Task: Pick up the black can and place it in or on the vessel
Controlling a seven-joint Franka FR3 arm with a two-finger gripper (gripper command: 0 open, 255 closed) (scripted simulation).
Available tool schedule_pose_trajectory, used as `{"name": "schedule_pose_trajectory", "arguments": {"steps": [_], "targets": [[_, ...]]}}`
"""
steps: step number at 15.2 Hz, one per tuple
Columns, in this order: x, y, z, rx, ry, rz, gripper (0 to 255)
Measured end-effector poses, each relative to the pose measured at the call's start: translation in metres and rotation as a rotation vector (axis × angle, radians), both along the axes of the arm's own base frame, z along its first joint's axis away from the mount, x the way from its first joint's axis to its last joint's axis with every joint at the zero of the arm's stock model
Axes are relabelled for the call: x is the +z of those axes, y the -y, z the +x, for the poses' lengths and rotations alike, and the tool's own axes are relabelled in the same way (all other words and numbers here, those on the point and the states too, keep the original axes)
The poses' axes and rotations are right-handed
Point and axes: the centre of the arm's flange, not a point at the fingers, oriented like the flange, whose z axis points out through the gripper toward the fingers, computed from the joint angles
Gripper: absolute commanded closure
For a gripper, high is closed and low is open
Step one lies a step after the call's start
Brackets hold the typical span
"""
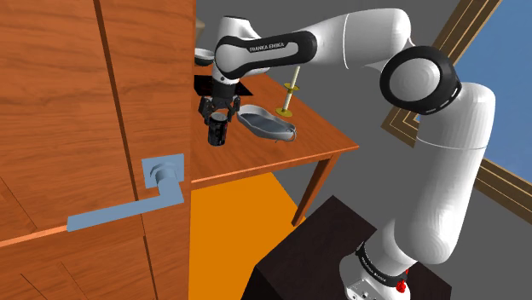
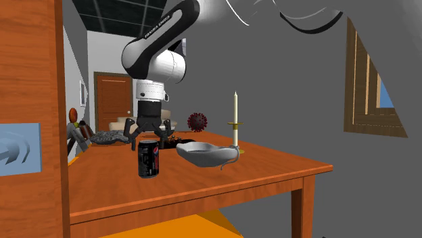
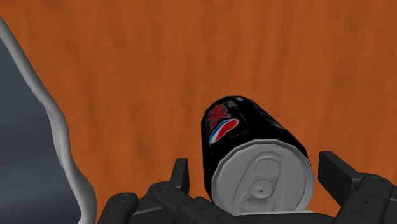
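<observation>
The black can [image 1: 219, 133] [image 2: 149, 160] [image 3: 245, 130], with a red and blue logo and a silver top, stands upright on the wooden table [image 1: 315, 141] [image 2: 270, 165]. My gripper [image 1: 219, 116] [image 2: 149, 140] [image 3: 257, 170] hangs just above it, open. Its fingers [image 3: 336, 170] stand on either side of the can's top without touching it. The vessel [image 1: 269, 125] [image 2: 206, 153] [image 3: 25, 133], a shallow grey bowl, sits on the table close beside the can, toward the shoulder view's right.
A candle in a brass holder [image 1: 288, 94] [image 2: 235, 123] stands behind the vessel. A tall wooden panel with a blue lever handle [image 1: 162, 183] rises at the shoulder view's left. A dark red spiky ball [image 2: 197, 122] and grey clutter [image 2: 108, 137] lie farther back.
</observation>
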Motion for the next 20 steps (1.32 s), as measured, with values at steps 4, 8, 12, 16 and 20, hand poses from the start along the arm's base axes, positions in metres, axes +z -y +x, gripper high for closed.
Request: {"name": "schedule_pose_trajectory", "arguments": {"steps": [4,8,12,16,20], "targets": [[-0.001,0.000,0.000,0.000,0.000,0.000,0],[-0.001,0.000,0.000,0.000,0.000,0.000,255],[-0.001,0.000,0.000,0.000,0.001,0.000,255],[-0.001,0.000,0.000,0.000,0.001,0.000,255],[0.014,0.001,0.000,0.000,0.000,0.000,255]]}}
